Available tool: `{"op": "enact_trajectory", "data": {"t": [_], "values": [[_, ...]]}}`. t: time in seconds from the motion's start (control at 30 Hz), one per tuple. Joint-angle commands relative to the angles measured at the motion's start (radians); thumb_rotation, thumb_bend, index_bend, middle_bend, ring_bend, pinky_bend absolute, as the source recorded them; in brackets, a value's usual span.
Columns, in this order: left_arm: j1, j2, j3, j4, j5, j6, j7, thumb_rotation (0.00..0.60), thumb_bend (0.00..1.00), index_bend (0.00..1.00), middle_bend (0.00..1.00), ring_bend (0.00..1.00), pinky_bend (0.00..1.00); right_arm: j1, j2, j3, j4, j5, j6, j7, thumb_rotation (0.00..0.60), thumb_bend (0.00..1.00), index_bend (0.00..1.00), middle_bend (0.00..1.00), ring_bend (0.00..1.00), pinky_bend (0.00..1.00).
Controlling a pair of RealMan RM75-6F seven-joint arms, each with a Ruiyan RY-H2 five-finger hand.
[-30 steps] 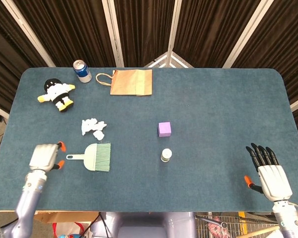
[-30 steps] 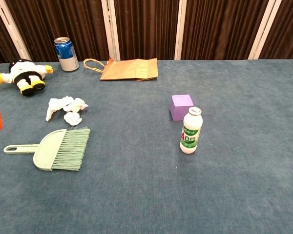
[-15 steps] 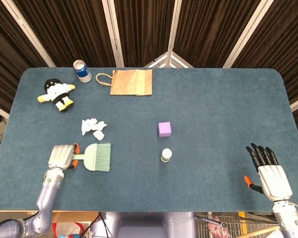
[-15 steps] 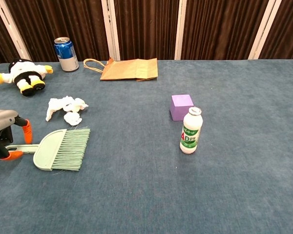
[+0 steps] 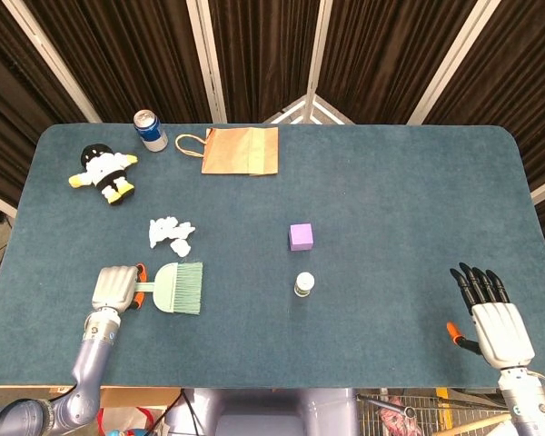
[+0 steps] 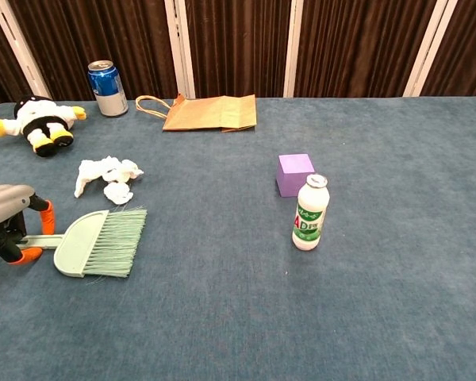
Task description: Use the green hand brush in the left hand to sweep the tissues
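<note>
The green hand brush [image 5: 177,288] lies flat near the table's front left, bristles pointing right, handle pointing left. Crumpled white tissues [image 5: 171,233] sit just beyond it, close to the bristles [image 6: 119,236]. My left hand [image 5: 116,288] is over the brush handle. In the chest view its orange fingertips [image 6: 46,215] stand on either side of the handle with a gap, and the brush rests on the table. My right hand [image 5: 490,313] lies open and flat at the front right, holding nothing; only the head view shows it.
A purple cube [image 5: 301,237] and a small white bottle [image 5: 304,284] stand mid-table. At the back left are a paper bag [image 5: 241,150], a blue can [image 5: 150,130] and a black-and-white plush toy [image 5: 104,173]. The blue table [image 5: 409,209] is bare between the bottle and my right hand.
My left hand has moved right from the table's left edge onto the brush handle, then settled slightly. The brush, the tissues and my right hand have not moved.
</note>
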Motion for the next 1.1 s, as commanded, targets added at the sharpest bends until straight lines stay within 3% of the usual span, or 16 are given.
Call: {"op": "enact_trajectory", "data": {"t": [0.03, 0.27, 0.53, 0.77, 1.1], "values": [[0.004, 0.010, -0.002, -0.022, 0.027, 0.020, -0.025, 0.600, 0.71, 0.69, 1.00, 1.00, 1.00, -0.001, 0.000, 0.000, 0.000, -0.001, 0.002, -0.001, 0.600, 0.32, 0.00, 0.00, 0.00, 0.01], [-0.014, 0.097, -0.065, -0.158, 0.069, 0.079, -0.040, 0.600, 0.72, 0.73, 1.00, 1.00, 1.00, 0.000, -0.001, 0.000, -0.001, -0.002, 0.001, -0.002, 0.600, 0.32, 0.00, 0.00, 0.00, 0.01], [-0.106, 0.144, -0.184, -0.253, -0.018, 0.093, 0.040, 0.600, 0.72, 0.72, 1.00, 1.00, 1.00, 0.001, 0.001, 0.002, -0.003, 0.005, -0.004, 0.006, 0.600, 0.32, 0.00, 0.00, 0.00, 0.01], [-0.256, 0.063, -0.252, -0.131, -0.211, 0.051, 0.153, 0.600, 0.72, 0.72, 1.00, 1.00, 1.00, 0.005, 0.003, 0.006, -0.004, 0.024, -0.020, 0.021, 0.600, 0.32, 0.00, 0.00, 0.00, 0.01], [-0.380, -0.074, -0.235, 0.126, -0.336, -0.023, 0.200, 0.600, 0.73, 0.72, 1.00, 1.00, 1.00, 0.007, 0.011, 0.012, -0.009, 0.048, -0.036, 0.042, 0.600, 0.32, 0.00, 0.00, 0.00, 0.01]]}}
